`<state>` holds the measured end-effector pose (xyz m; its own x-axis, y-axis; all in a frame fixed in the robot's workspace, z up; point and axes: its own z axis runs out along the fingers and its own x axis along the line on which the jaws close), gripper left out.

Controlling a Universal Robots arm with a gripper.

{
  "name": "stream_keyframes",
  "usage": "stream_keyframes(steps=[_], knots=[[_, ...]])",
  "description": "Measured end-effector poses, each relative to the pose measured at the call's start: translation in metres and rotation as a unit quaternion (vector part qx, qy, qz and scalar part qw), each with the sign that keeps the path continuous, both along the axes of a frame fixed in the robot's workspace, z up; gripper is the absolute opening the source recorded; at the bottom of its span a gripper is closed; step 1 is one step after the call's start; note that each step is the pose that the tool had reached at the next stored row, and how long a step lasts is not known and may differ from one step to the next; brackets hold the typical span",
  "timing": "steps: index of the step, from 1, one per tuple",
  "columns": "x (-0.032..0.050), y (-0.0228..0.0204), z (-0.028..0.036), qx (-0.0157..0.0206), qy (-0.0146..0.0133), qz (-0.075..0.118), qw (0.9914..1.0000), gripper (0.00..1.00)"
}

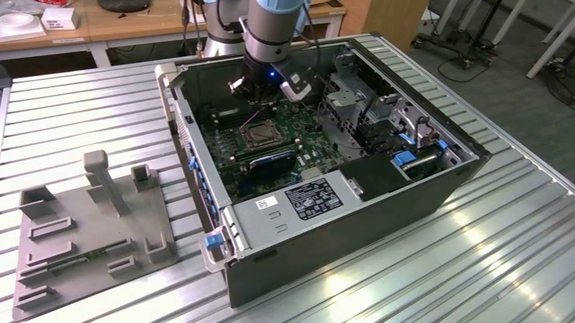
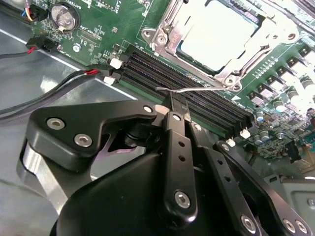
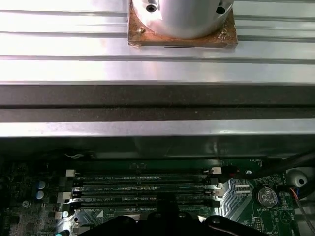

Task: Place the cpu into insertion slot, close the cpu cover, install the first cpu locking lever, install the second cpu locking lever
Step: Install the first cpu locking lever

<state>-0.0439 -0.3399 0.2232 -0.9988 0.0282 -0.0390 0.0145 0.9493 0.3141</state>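
Here, cpu (image 2: 216, 34) just beyond end effector (image 2: 178, 101)

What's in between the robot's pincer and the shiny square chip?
In the second wrist view, long black memory slots and a thin wire lever lie between the pincer and the chip.

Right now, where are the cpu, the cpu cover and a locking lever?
cpu (image 2: 216, 37), second wrist view, its pale top face.
cpu cover (image 2: 170, 39), second wrist view, the frame's side.
locking lever (image 2: 197, 90), second wrist view, its thin wire shaft.
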Motion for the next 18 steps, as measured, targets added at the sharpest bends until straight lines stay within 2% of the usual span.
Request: stream_keyframes(steps=[2, 3, 7, 18], knots=[[-0.0002, 0.0, -0.0025, 0.0, -0.0015, 0.0, 1.0, 0.11], [-0.0002, 0.0, -0.0046, 0.0, -0.0035, 0.0, 0.99999, 0.11], [-0.0002, 0.0, -0.0085, -0.0001, -0.0064, 0.0, 0.99998, 0.11], [0.003, 0.0, -0.0157, 0.0, -0.009, 0.0, 0.99996, 0.11]])
